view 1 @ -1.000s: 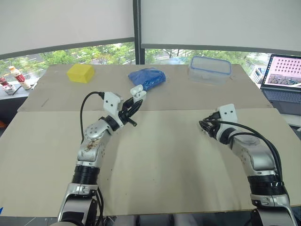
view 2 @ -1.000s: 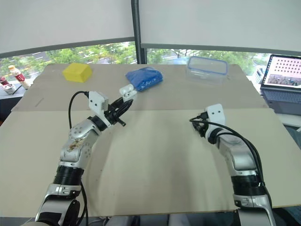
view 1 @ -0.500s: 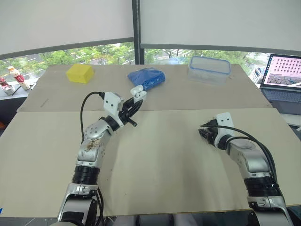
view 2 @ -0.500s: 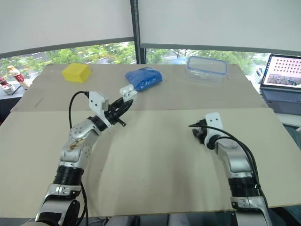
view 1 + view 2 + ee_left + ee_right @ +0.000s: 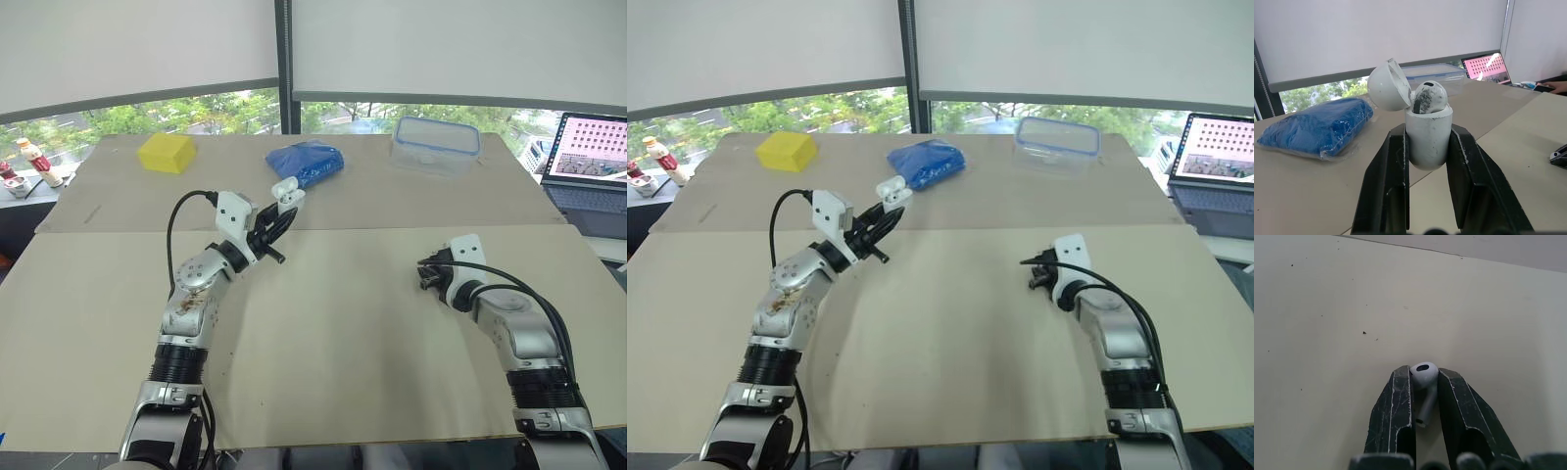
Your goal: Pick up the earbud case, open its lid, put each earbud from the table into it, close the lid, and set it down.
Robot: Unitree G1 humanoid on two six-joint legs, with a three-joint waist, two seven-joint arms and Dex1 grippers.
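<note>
Table [image 5: 333, 343] | left pincer [image 5: 1427, 129] pinching open earbud case [image 5: 1428, 142] | right pincer [image 5: 1423, 371] pinching earbud [image 5: 1423, 376], lower part hidden

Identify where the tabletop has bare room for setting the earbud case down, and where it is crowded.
Bare: the near beige tabletop between the left claw and right claw, down to the front edge. Crowded: the far strip, with yellow block, blue plastic bag and clear lidded box.

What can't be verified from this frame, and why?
Left wrist view: second slot of the earbud case hidden behind the seated earbud.
Right wrist view: whether the held earbud in the right end effector touches the table cannot be told.
Head views: held earbud too small, masked by fingers.
Head views: laptop cut by the right edge.
</note>
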